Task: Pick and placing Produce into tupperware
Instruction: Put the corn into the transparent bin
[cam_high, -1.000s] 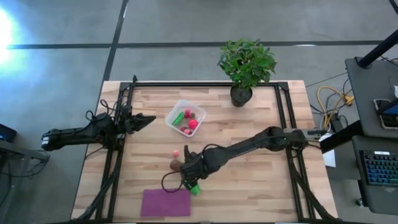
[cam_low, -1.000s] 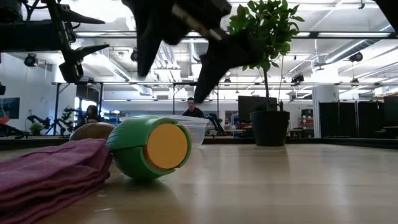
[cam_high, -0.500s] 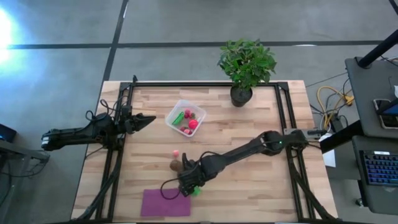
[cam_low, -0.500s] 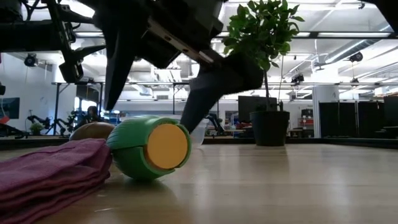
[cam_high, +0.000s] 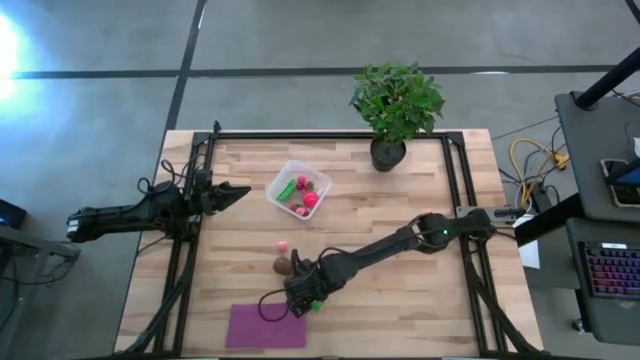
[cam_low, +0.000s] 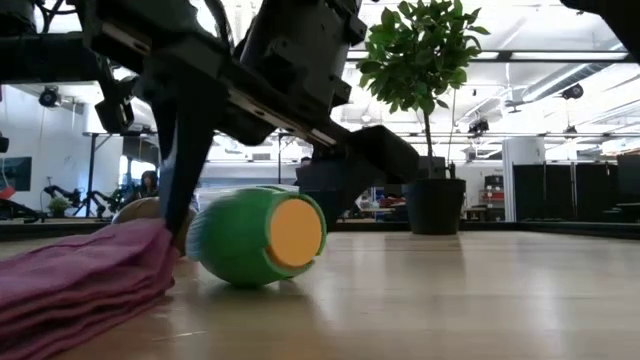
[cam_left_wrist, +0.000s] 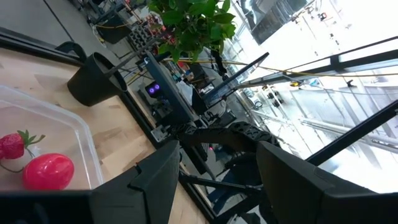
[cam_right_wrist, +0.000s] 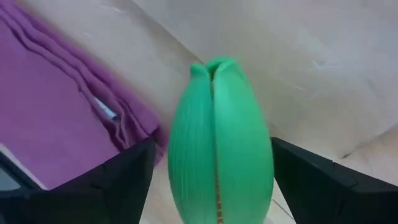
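Right end effector (cam_right_wrist: 214, 171) is down at the tabletop (cam_high: 400, 220), fingers spread either side of the green piece (cam_right_wrist: 219, 143), not yet clamped. Piece lies just beside the purple cloth (cam_high: 266, 326), w/ the tupperware (cam_high: 298, 190) well apart. Close evenly on the mid-body, keep clear of cloth, lift straight. Left end effector (cam_left_wrist: 211, 180) waits released near the tub.
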